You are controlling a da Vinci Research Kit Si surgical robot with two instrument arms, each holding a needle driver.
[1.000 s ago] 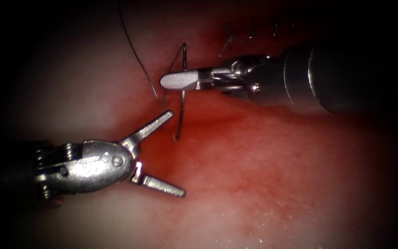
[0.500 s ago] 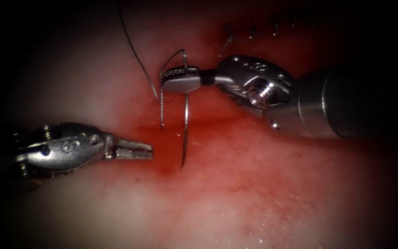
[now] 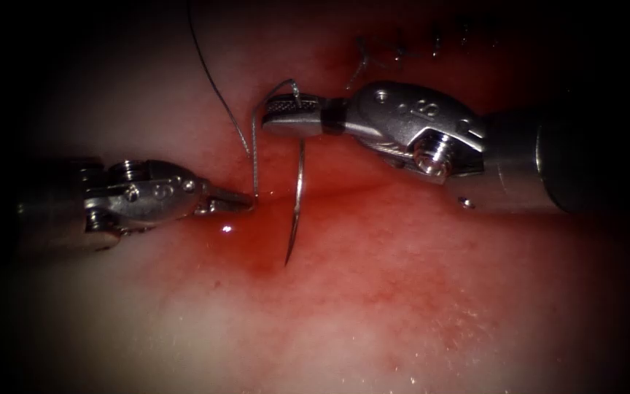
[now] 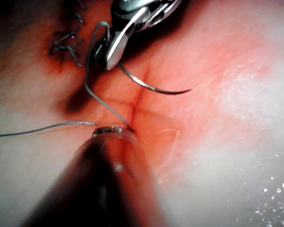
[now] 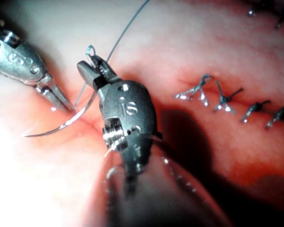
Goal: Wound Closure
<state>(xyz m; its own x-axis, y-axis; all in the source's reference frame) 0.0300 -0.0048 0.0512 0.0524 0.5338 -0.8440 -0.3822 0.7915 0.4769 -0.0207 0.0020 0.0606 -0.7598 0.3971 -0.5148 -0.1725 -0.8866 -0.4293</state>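
Red fluid (image 3: 260,244) lay pooled in a glistening patch. Well apart from it, a row of finished stitches (image 5: 222,101) with short cut ends (image 5: 180,95) ran in one line.

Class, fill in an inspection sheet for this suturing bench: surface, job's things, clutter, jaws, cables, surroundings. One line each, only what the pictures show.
Surface: tissue with cut, wet with red fluid.
Job's things: needle held near its thread end, tip free above the tissue; thread trails off left of the cut.
Clutter: finished stitches in a row away from the cut.
Jaws: right tool shut on the needle; left tool shut, tips at the cut where the thread meets the tissue.
Cables: nothing seen.
Surroundings: dark.
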